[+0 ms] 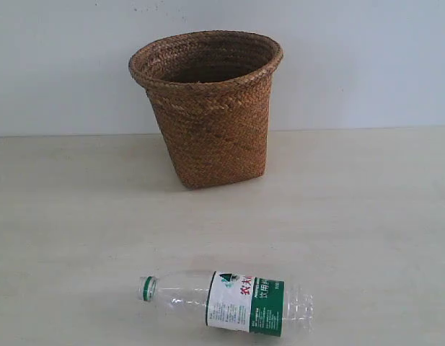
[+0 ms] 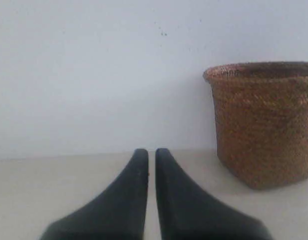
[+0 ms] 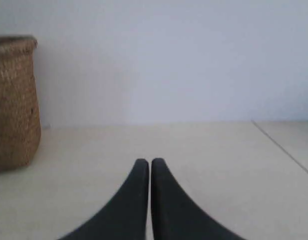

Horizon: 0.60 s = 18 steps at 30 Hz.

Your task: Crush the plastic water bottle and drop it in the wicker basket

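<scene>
The plastic water bottle [image 1: 229,300] lies on its side near the table's front edge in the exterior view, cap ring to the left, its white and green label facing up. Behind it the wicker basket [image 1: 208,108] stands upright by the wall; its side also shows in the left wrist view [image 2: 266,125] and in the right wrist view [image 3: 14,102]. Neither arm appears in the exterior view. My left gripper [image 2: 151,152] is shut with nothing in it, well above the table. My right gripper [image 3: 150,162] is shut too and holds nothing. The bottle is out of both wrist views.
A pale wooden table [image 1: 366,216] carries everything, and a white wall [image 1: 352,58] runs behind it. In the right wrist view a thin seam [image 3: 283,147] crosses the table's surface.
</scene>
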Each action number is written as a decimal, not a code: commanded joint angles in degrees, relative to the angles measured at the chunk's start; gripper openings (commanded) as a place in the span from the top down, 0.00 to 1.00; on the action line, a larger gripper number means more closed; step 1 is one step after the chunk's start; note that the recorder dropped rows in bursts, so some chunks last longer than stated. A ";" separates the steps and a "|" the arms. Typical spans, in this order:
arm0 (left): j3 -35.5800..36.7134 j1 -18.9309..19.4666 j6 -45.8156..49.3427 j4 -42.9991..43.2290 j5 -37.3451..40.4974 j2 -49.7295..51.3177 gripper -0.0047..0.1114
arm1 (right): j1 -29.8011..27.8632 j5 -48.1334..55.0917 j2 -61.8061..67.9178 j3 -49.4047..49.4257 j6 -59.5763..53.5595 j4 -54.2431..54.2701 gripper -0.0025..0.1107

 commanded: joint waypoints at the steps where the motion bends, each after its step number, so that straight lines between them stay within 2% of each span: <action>1: 0.22 0.10 -6.97 -0.68 -8.43 -0.20 0.92 | 0.07 -10.47 -0.28 -0.02 5.74 1.87 0.98; 3: 0.22 0.10 -11.24 -0.68 -11.61 -0.20 0.92 | 0.07 -15.38 -0.28 -0.02 9.07 2.09 0.98; 6: 0.22 0.10 -12.27 -0.68 -16.30 -0.20 0.92 | 0.07 -21.33 -0.28 -0.02 10.47 2.09 0.98; 10: -0.63 0.10 -15.15 -0.68 -17.56 0.75 0.92 | 0.07 -19.83 -0.28 -3.48 9.57 2.09 0.98; 18: -10.97 0.10 -15.71 -0.18 -17.66 12.39 0.92 | 0.07 -17.85 9.69 -15.47 8.52 1.60 0.98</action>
